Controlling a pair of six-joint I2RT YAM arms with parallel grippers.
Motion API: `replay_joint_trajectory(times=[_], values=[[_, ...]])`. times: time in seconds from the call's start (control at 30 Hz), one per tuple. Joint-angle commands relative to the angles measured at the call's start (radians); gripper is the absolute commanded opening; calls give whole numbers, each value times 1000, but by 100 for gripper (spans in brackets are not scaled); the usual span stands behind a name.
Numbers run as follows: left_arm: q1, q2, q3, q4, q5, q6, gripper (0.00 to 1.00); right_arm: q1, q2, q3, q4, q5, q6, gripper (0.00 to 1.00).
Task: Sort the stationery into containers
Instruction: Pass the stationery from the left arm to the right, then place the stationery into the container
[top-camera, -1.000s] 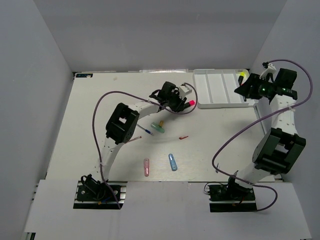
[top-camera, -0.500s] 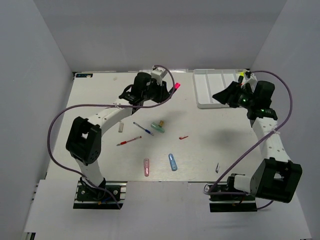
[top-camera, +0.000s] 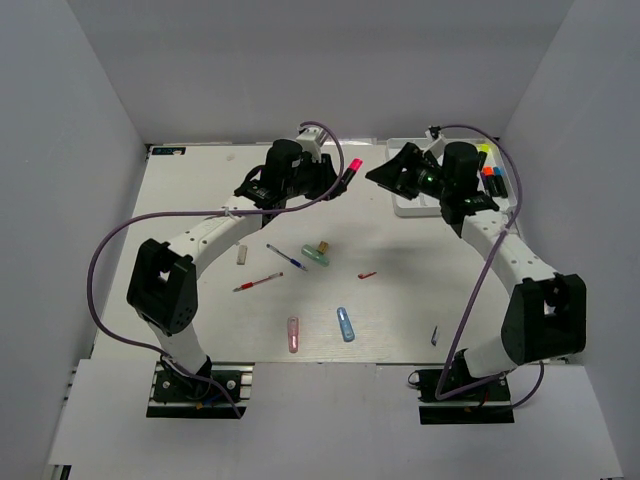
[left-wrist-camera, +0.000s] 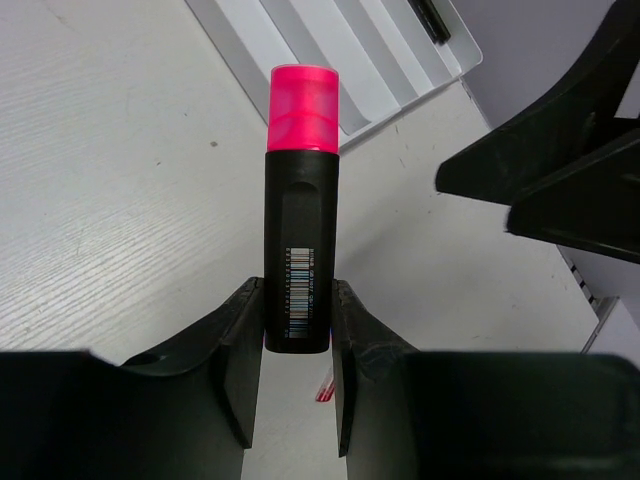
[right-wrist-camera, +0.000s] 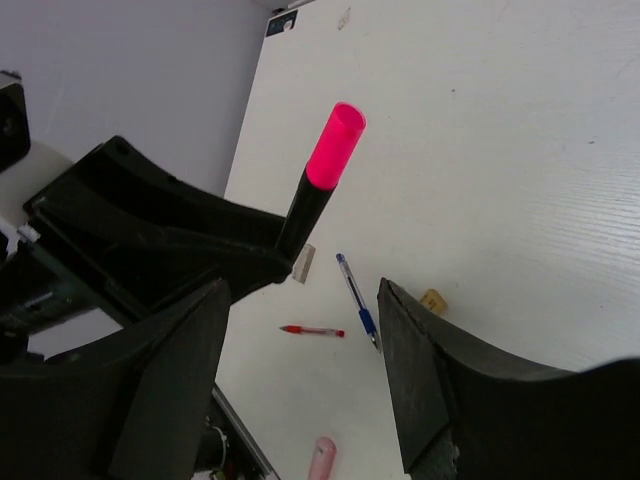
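My left gripper (top-camera: 332, 178) is shut on a black highlighter with a pink cap (top-camera: 352, 166), held in the air near the table's back, left of the white tray (top-camera: 408, 208). In the left wrist view the fingers (left-wrist-camera: 240, 340) clamp the barrel's lower end (left-wrist-camera: 300, 250) and the cap points toward the tray (left-wrist-camera: 330, 50). My right gripper (top-camera: 376, 176) faces it, open, just right of the cap. The right wrist view shows the pink cap (right-wrist-camera: 335, 145) ahead of the open right gripper (right-wrist-camera: 300, 290), apart from it. Highlighters (top-camera: 491, 177) lie in the tray's right compartment.
On the table lie a blue pen (top-camera: 286, 258), a red pen (top-camera: 257, 283), a green capsule (top-camera: 316, 257), a tan bit (top-camera: 322, 246), a small red piece (top-camera: 367, 274), a blue capsule (top-camera: 346, 324), a pink capsule (top-camera: 293, 334) and a pale eraser (top-camera: 241, 255).
The right arm swung left from the tray's right end to face the left gripper, jaws widening. The left arm lifted the pink highlighter up, back and slightly left.
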Motion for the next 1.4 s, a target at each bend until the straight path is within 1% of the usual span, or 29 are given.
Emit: replay_joint_trajectory(times=[0.0, 0.23, 0.43, 0.6, 0.63, 0.7, 0.73, 0.77, 0.8, 0.83, 0.87, 0.9, 1.0, 1.03, 1.1, 1.13, 1.17, 1.2, 1.23, 1.27, 1.3, 1.33, 1.37], values=[[-4, -45, 5, 12, 13, -52, 18, 37, 40, 74, 9, 118, 63, 67], [-4, -28, 23, 20, 16, -74, 18, 88, 103, 139, -38, 196, 109, 65], [-13, -10, 43, 29, 13, -86, 18, 123, 149, 168, -41, 212, 146, 59], [-13, 1, 48, 40, 21, -89, 18, 143, 169, 165, -31, 213, 161, 50], [-13, 4, 49, 43, 25, -91, 18, 143, 172, 160, -22, 212, 161, 45], [-13, 10, 48, 49, 29, -95, 18, 143, 179, 154, -15, 212, 161, 39], [-13, 12, 48, 50, 29, -98, 18, 144, 180, 153, -9, 212, 158, 30], [-13, 13, 48, 50, 30, -98, 18, 146, 180, 150, -5, 212, 152, 24], [-13, 12, 49, 49, 30, -98, 19, 138, 180, 150, -6, 213, 135, 12], [-13, 10, 46, 46, 29, -98, 23, 140, 177, 148, -12, 215, 128, 7], [-13, 9, 45, 37, 24, -98, 28, 134, 171, 145, -14, 215, 117, 4], [-13, 7, 41, 33, 18, -98, 41, 131, 166, 145, -20, 225, 93, 0], [-13, -1, 25, 20, 13, -102, 59, 97, 148, 128, -32, 236, 60, 0], [-13, -5, 22, 14, 4, -103, 77, 92, 137, 125, -38, 236, 27, 0], [12, -16, 14, -5, 2, -106, 95, 47, 126, 137, -77, 247, -24, 0], [12, -19, 17, -37, -29, -99, 98, 28, 114, 145, -98, 253, -96, 0], [21, -24, 28, -61, -53, -83, 98, -1, 111, 156, -151, 261, -142, 0], [21, -27, 55, -86, -79, -28, 98, -45, 113, 195, -182, 265, -186, 0], [30, -33, 64, -109, -94, 2, 98, -67, 123, 221, -214, 265, -310, 0], [30, -34, 77, -153, -119, 27, 98, -110, 134, 258, -248, 272, -384, 0], [30, -34, 98, -176, -131, 79, 98, -148, 146, 296, -327, 299, -462, 0], [39, -27, 112, -231, -148, 110, 98, -188, 181, 382, -369, 319, -618, 0], [39, -16, 130, -264, -154, 136, 98, -207, 197, 421, -408, 345, -679, 0]])
